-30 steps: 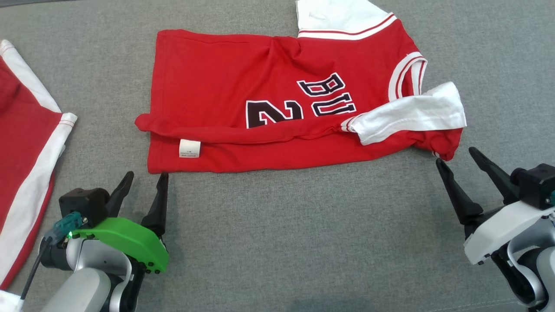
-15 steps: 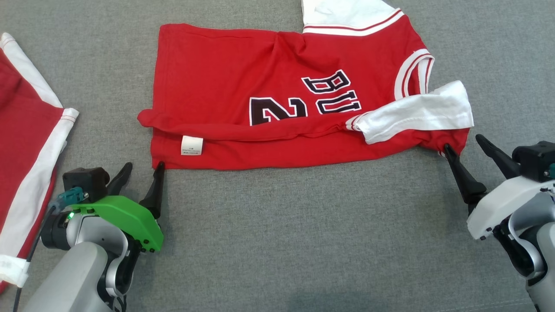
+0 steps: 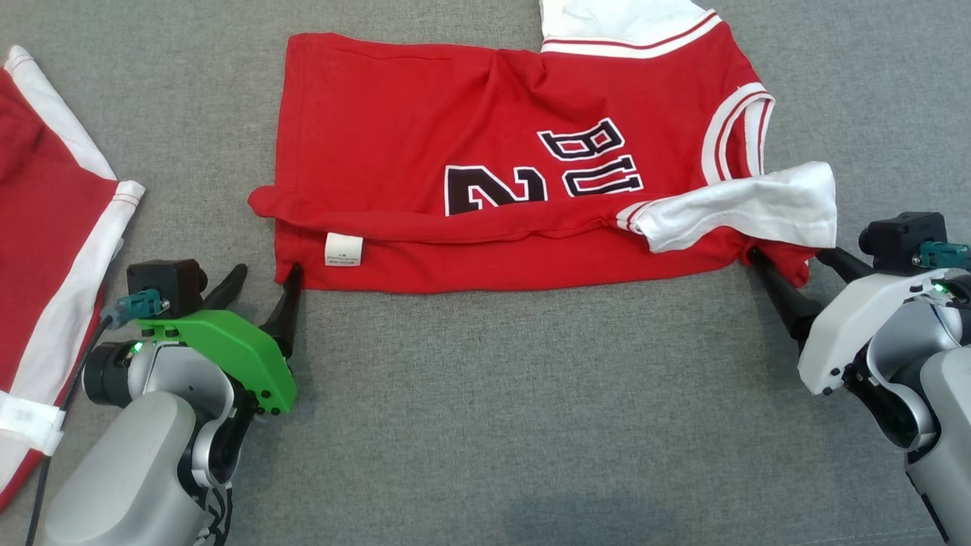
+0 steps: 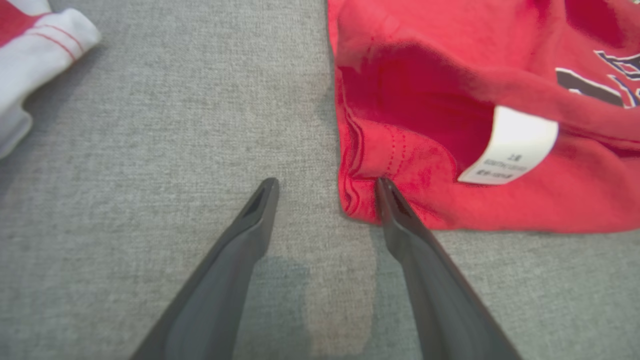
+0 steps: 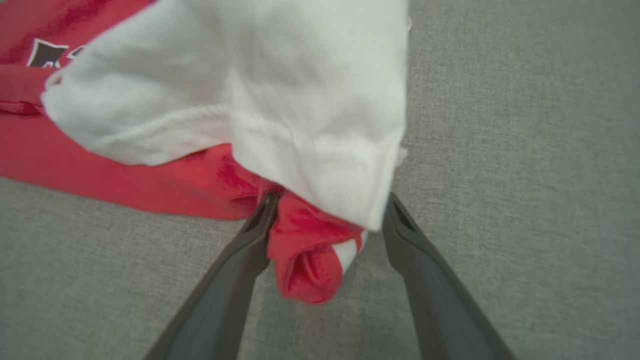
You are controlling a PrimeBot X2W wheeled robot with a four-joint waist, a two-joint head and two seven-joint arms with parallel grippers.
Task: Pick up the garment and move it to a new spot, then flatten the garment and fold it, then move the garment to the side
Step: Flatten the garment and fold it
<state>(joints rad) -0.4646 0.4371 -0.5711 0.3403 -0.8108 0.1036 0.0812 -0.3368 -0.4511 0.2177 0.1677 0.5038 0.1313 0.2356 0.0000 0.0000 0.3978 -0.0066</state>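
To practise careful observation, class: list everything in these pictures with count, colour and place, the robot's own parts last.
jersey: one, red with white trim, centre of the surface
care label: one, white, near the jersey's near left corner
second garment: one, red and white, left edge
surface: one, grey fabric, under everything
left hand: one, dark fingers, open at the jersey's near left corner
right hand: one, dark fingers, open around the jersey's near right corner

Garment centre w/ left gripper & right gripper at near corners; 2nd garment far left.
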